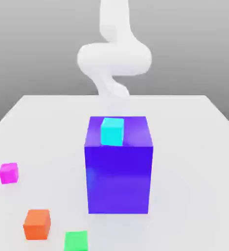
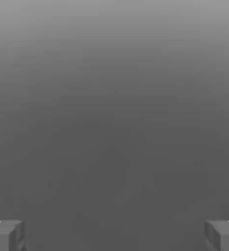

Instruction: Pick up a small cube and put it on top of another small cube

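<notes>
The small magenta-pink cube (image 1: 9,173) rests on the white table (image 1: 185,127) at the exterior view's left, apart from everything else. My white arm (image 1: 114,54) curls up at the table's far side, behind the big blue-violet block (image 1: 119,169). In the hand view my gripper (image 2: 114,235) is open: its two grey fingertips (image 2: 6,234) stand far apart with nothing between them, against plain grey background.
A cyan cube (image 1: 112,131) sits on top of the big block in the table's middle. An orange cube (image 1: 37,224) and a green cube (image 1: 76,240) lie near the front edge, at the exterior view's left.
</notes>
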Controlling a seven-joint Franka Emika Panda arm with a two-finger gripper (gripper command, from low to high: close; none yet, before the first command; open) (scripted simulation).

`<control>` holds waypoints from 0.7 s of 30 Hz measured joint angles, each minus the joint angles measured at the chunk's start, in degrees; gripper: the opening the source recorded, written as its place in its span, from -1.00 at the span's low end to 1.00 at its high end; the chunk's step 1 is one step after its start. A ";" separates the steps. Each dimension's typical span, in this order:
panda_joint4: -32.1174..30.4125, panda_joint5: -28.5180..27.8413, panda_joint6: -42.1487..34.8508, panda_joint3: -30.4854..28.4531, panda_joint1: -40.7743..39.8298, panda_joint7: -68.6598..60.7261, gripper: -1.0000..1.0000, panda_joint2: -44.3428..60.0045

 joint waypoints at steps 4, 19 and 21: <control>-3.59 -1.46 4.75 -2.87 -6.06 4.65 0.00 8.57; -16.57 2.16 22.01 -17.72 -25.67 14.96 0.00 39.82; -18.26 5.52 24.23 -18.55 -28.54 14.26 0.00 44.23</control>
